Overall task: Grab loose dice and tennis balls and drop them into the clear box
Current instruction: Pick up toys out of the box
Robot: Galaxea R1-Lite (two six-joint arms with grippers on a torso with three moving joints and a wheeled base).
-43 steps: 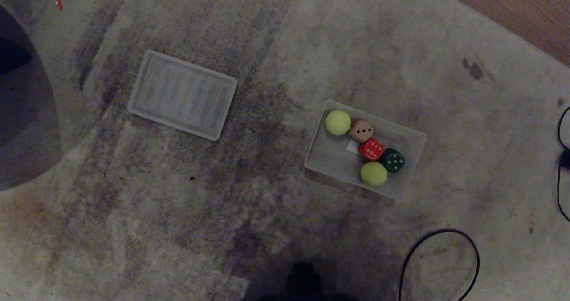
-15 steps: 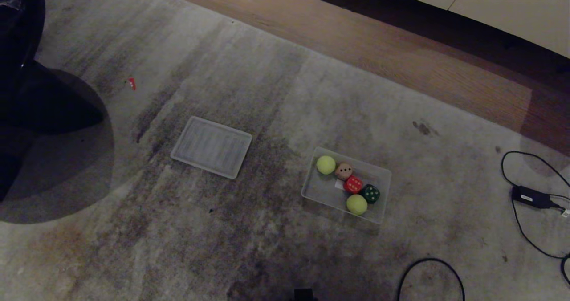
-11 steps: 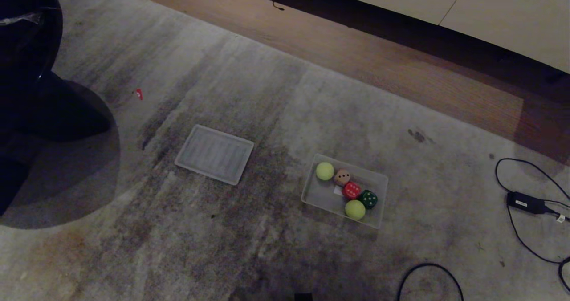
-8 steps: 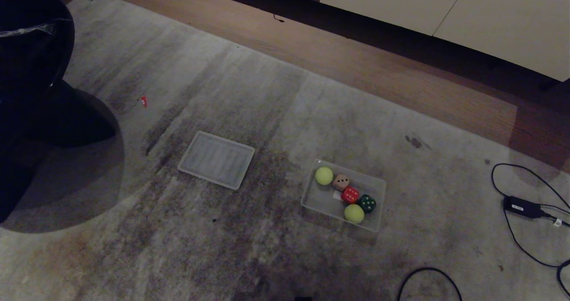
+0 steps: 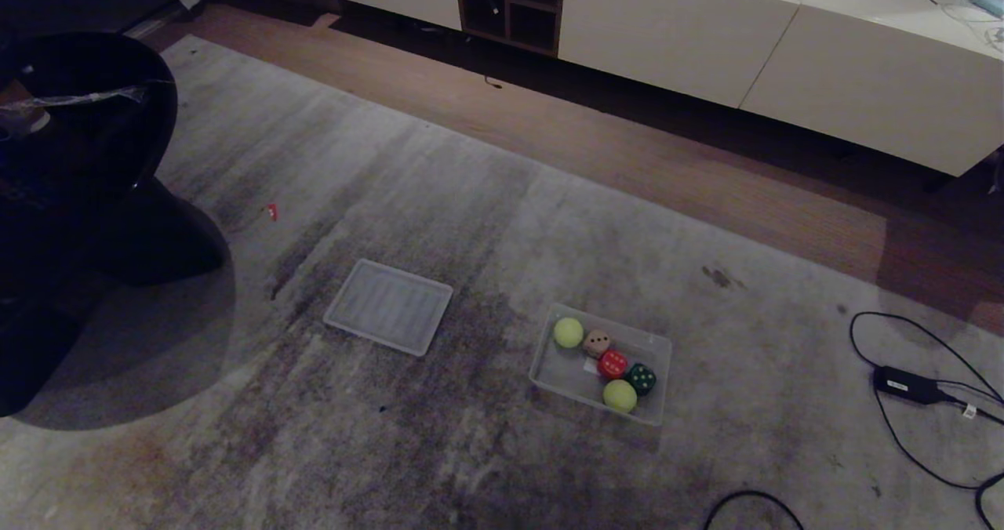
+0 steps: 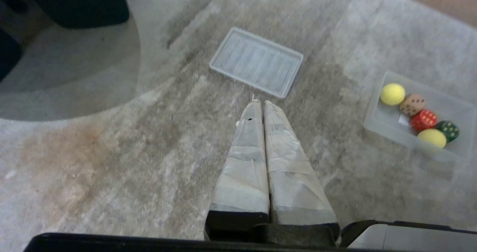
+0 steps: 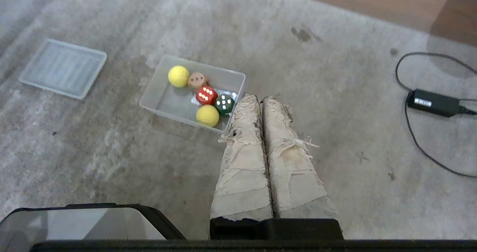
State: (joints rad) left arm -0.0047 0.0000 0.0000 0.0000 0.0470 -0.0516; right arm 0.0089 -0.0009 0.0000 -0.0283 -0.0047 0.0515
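Observation:
The clear box (image 5: 551, 373) stands on the grey rug, right of centre in the head view. Inside it lie two tennis balls (image 5: 569, 332) (image 5: 620, 396) and three dice: tan (image 5: 597, 343), red (image 5: 612, 364) and dark green (image 5: 642, 378). Neither arm shows in the head view. My left gripper (image 6: 261, 102) hangs shut and empty high above the rug, near the flat ribbed lid (image 6: 256, 62). My right gripper (image 7: 261, 97) is also shut and empty, high above the rug beside the box (image 7: 167, 103).
The lid (image 5: 390, 306) lies on the rug left of the box. A black rounded seat (image 5: 78, 161) stands at the far left. A power adapter with its cable (image 5: 902, 383) lies at the right. Beyond the rug are a wooden floor strip (image 5: 627, 138) and a white cabinet (image 5: 706, 44).
The whole head view has shifted: the camera has risen and tipped up, so the box and lid look smaller and the cabinet has come into sight. The things themselves have not moved.

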